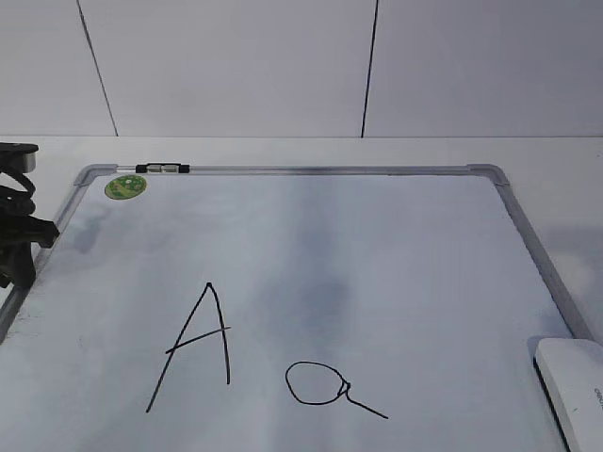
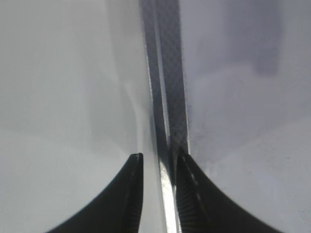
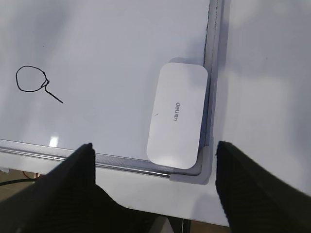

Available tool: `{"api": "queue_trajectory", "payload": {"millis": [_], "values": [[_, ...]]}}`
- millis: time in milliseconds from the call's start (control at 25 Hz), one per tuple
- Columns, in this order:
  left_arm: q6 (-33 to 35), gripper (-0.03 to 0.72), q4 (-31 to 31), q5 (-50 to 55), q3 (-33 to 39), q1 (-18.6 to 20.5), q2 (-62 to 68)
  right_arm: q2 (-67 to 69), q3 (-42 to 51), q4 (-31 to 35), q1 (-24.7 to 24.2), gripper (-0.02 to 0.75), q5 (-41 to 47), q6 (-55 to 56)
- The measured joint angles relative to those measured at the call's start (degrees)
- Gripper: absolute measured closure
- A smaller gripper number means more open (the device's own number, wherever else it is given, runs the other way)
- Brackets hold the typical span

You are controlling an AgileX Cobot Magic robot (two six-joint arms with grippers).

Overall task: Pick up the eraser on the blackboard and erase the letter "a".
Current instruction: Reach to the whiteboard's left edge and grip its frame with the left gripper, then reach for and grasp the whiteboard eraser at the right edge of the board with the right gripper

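- The blackboard [image 1: 377, 245] fills most of the exterior view, lying flat with its grey frame running along the top and down both sides; its surface shows faint grey smudges around the centre
- On the left edge of that view the left arm [image 1: 17, 221] sits beside the board's frame; in its wrist view the left gripper [image 2: 158, 167] hangs over the frame strip with its fingers only a narrow gap apart, nothing between them, so I read it as nearly closed and empty
- The right gripper [image 3: 154, 162] shows only in its own wrist view, fingers at the lower left and lower right of the frame, spread wide and holding nothing
- The eraser [image 3: 177, 116] lies flat in the board's corner at centre right of the right wrist view, its long side against the frame, and is untouched; in the exterior view it peeks in at the lower right
- A capital "A" [image 1: 196, 347] stands at lower left of centre in the exterior view
- The letter "a" [image 1: 325, 386] sits just right of it, near the bottom edge, fully intact, and well apart from the eraser
- A green sticker [image 1: 125, 185] marks the upper left corner of the board
- Progress, as I judge it: nothing is done yet; grasping, carrying to the letter and wiping all remain
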Motion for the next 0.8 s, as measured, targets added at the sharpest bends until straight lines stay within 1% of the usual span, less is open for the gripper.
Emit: {"api": "queue_trajectory", "payload": {"millis": [800], "values": [[0.00, 0.519, -0.12, 1.13, -0.48, 0.00, 0.91, 0.00, 0.00, 0.00, 0.00, 0.148, 0.00, 0.00]]}}
